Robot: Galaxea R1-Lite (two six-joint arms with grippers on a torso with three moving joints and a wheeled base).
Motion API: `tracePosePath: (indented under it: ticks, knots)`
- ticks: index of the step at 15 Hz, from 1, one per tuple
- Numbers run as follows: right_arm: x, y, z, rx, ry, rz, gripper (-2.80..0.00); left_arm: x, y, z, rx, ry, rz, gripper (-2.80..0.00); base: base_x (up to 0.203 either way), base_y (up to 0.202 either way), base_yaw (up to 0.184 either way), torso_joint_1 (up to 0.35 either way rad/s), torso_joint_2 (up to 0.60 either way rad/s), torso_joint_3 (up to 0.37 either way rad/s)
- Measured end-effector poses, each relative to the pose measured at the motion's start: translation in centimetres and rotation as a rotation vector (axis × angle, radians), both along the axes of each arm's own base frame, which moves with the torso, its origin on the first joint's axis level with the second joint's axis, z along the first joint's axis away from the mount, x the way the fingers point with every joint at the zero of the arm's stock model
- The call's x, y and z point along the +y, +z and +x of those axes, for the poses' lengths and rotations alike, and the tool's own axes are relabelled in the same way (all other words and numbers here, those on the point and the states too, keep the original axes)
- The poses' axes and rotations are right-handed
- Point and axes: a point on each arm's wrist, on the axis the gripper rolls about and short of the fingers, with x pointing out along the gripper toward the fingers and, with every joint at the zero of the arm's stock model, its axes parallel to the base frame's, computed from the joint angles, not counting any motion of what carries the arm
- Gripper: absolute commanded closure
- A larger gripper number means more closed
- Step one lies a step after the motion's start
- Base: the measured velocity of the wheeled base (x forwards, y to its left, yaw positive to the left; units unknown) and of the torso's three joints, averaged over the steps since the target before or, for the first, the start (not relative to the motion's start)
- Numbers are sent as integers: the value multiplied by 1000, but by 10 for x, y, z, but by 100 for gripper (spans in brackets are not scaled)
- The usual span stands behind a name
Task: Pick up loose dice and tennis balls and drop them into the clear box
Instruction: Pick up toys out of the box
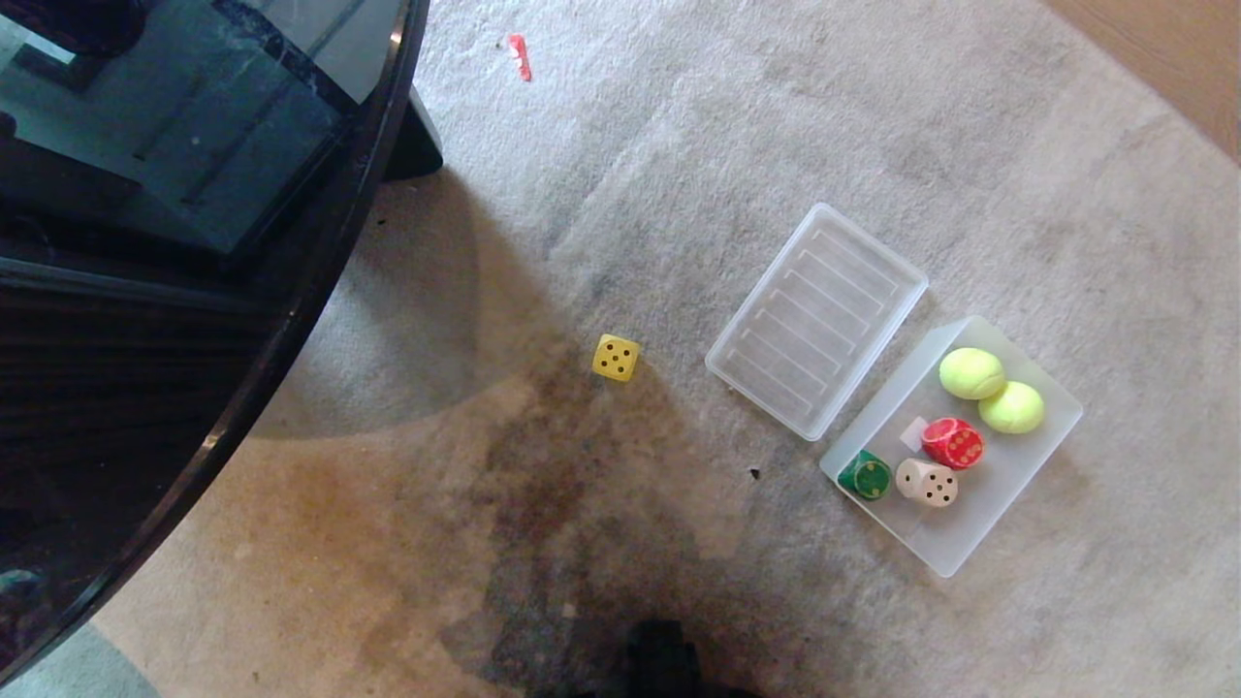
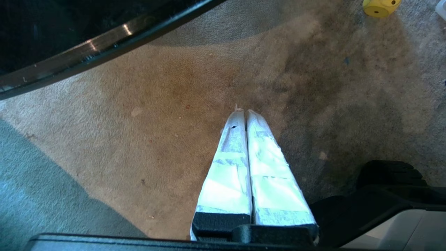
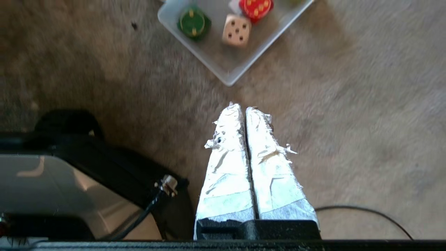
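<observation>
The clear box (image 1: 1008,485) lies on the carpet at the right. Inside it are two tennis balls (image 1: 971,373) (image 1: 1011,407), a red die (image 1: 953,442), a beige die (image 1: 927,482) and a green die (image 1: 866,474). A yellow die (image 1: 616,358) sits loose on the carpet to the box's left, also seen in the left wrist view (image 2: 380,6). Neither arm shows in the head view. My right gripper (image 3: 244,108) hangs shut and empty over bare carpet short of the box's near corner (image 3: 228,81). My left gripper (image 2: 245,112) is shut and empty over stained carpet.
The flat ribbed lid (image 1: 816,320) lies beside the box. A dark glass table (image 1: 175,242) fills the left side. A red scrap (image 1: 521,55) lies far off. Wooden floor (image 1: 1173,48) shows beyond the carpet edge. A thin cable (image 3: 366,212) runs near the right gripper.
</observation>
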Motion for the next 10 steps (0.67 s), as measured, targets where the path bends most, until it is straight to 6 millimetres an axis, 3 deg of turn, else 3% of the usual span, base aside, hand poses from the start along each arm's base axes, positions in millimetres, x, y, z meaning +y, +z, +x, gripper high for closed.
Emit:
tracePosePath:
  ticks: [10]
  knots:
    - [0, -2, -3, -31, -4, 2, 0, 0, 0, 0, 0, 0, 0, 0, 0, 0, 0, 0, 0, 0]
